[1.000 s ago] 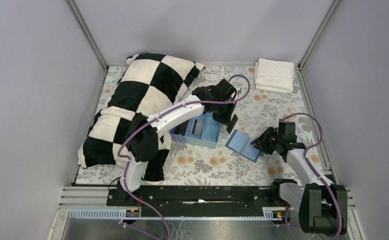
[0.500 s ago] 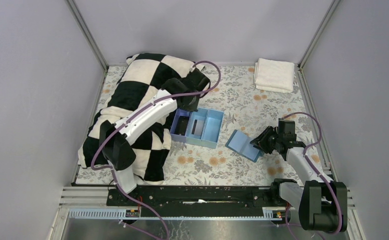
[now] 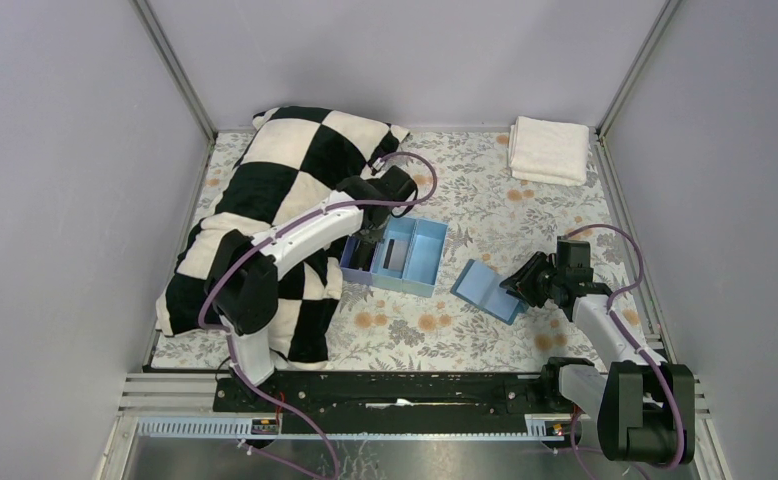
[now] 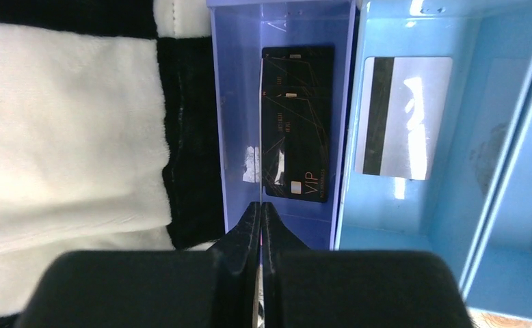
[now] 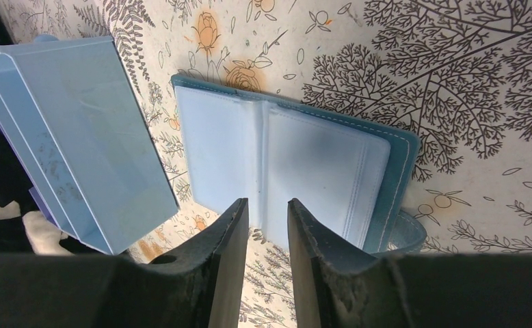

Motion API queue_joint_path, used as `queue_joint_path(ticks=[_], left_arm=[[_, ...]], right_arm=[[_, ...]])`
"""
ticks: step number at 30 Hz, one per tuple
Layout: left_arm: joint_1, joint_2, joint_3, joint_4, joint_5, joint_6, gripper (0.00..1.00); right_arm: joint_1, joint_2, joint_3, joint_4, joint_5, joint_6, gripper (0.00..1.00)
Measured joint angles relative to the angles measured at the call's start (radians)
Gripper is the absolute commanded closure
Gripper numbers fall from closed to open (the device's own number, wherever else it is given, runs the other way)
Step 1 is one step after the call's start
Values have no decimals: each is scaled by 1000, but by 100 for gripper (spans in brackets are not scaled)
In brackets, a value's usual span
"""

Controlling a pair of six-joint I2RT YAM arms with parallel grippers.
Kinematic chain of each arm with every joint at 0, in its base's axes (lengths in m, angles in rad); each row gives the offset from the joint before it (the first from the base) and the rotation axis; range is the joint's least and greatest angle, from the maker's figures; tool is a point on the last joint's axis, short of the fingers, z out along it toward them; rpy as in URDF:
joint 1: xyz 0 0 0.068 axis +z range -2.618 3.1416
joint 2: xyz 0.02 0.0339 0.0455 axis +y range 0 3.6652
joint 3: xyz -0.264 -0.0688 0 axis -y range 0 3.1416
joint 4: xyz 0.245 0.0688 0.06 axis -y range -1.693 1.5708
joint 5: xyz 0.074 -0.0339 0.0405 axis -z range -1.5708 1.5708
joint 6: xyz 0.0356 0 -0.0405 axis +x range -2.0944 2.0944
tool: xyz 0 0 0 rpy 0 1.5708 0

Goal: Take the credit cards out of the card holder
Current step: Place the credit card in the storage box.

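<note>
Left fingers pressed shut on a card held edge-on, above tray with credit cards in adjacent compartments; right fingers narrowly apart, empty, over card holder lying open on floral surface near tray.

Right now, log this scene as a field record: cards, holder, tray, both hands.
card holder: open beside the tray, light blue inside showing, no card visible in it
tray: three compartments, one lavender, two blue
black card: flat in the lavender compartment; one or more, cannot tell
striped card: flat in the middle compartment, magnetic stripe up
left hand: shut on a card held edge-on, over the lavender compartment
right hand: fingers a narrow gap apart at the holder's near edge; grip cannot be told
</note>
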Motion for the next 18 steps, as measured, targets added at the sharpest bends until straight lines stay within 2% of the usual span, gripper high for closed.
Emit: queue_joint_path(ticks=[7, 9, 11, 14, 18], left_arm=[[0, 45, -45, 28, -2, 0, 100], [0, 54, -54, 30, -1, 0, 86], [0, 59, -57, 27, 1, 2, 78], [0, 59, -57, 29, 9, 2, 72], [-2, 51, -57, 27, 34, -5, 69]], right_arm=[[0, 0, 0, 0, -1, 0, 63], [0, 0, 0, 0, -1, 0, 60], [0, 0, 0, 0, -1, 0, 59], [0, 0, 0, 0, 0, 0, 58], [0, -3, 0, -2, 1, 0, 58]])
